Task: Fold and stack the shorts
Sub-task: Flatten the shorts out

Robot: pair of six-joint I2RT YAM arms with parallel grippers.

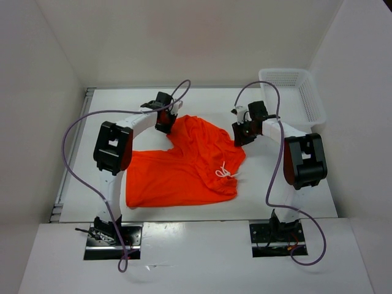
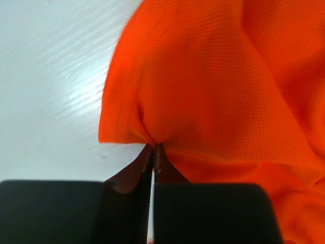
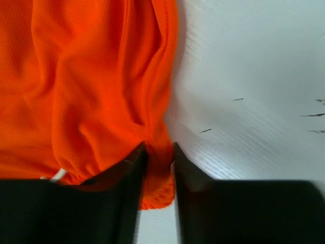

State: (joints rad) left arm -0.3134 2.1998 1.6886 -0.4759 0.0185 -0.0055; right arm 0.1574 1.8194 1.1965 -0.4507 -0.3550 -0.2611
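The left tool (image 2: 154, 151) pinched and the right tool (image 3: 159, 152) was still closing on the bright orange soft fabric shorts (image 1: 184, 165) bunched ahead; judged best drawn together, evenly.

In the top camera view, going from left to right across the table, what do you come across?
The left gripper, shut on the shorts → white drawstring → right gripper, still closing on the shorts → white mesh basket.
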